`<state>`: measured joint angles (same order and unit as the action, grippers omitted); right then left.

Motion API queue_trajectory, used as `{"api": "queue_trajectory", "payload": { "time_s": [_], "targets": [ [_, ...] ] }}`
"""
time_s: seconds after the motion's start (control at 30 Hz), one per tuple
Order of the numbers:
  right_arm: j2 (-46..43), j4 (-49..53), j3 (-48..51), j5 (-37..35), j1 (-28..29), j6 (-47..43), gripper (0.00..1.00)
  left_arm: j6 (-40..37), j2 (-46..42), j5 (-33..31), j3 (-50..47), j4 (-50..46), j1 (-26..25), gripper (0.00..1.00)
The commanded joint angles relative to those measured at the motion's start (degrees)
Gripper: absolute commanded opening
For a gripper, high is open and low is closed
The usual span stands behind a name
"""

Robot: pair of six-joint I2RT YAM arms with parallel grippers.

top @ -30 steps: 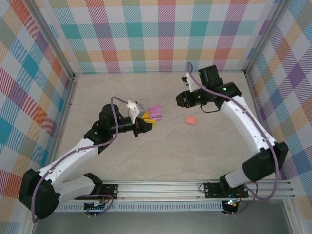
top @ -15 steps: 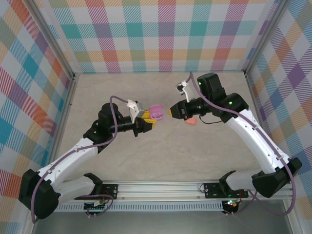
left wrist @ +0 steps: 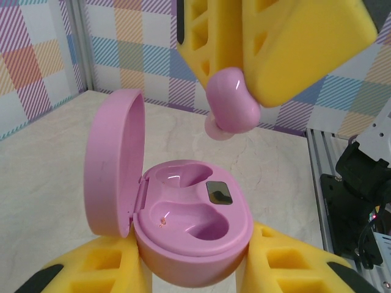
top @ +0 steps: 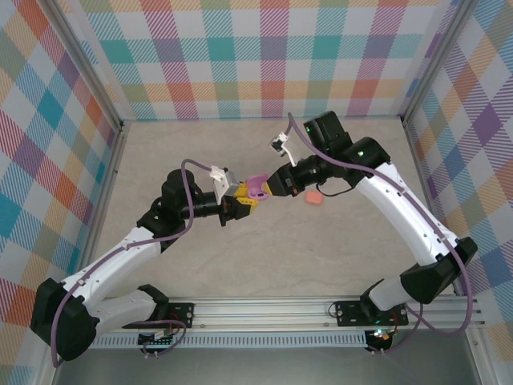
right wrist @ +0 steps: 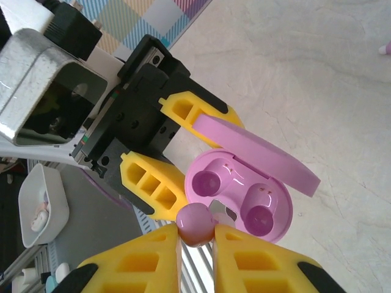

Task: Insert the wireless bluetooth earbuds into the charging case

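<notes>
My left gripper (top: 243, 198) is shut on the pink-purple charging case (top: 256, 189) and holds it above the table at mid-centre. The lid (left wrist: 113, 162) stands open, and both wells of the case (left wrist: 195, 226) are empty. My right gripper (right wrist: 197, 238) is shut on one purple earbud (right wrist: 195, 223), pinched between its yellow fingers (left wrist: 293, 43). That earbud (left wrist: 231, 110) hangs just above the case's far rim, apart from it. From the right wrist, the case (right wrist: 241, 195) lies right behind the earbud, between the left fingers (right wrist: 153, 183).
A small salmon-orange rounded case (top: 313, 196) lies on the table, right under the right arm. A small pink piece (right wrist: 385, 47) shows at the frame's edge. A white dish (right wrist: 40, 204) sits off the table. Checked walls enclose the table on three sides.
The right arm has swung left and brought the purple earbud from near the salmon case to just over the open case. The left arm and the case have stayed put.
</notes>
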<state>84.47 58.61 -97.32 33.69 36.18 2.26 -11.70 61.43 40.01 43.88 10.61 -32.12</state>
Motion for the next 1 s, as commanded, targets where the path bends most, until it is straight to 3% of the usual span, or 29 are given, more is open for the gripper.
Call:
{"api": "queue_trajectory", "payload": {
  "time_s": [0.0, 0.97],
  "targets": [
    [1.45, 5.83, -2.44, 1.20, 0.11, -4.41, 0.19, -1.32, 0.10, 1.82, 1.82, 1.78, 0.52, 0.13],
    [7.17, 11.07, -7.69, -1.07, 0.14, -6.96, 0.23, -1.05, -0.40, 3.56, 2.18, 1.25, 0.30, 0.12]
  ]
}}
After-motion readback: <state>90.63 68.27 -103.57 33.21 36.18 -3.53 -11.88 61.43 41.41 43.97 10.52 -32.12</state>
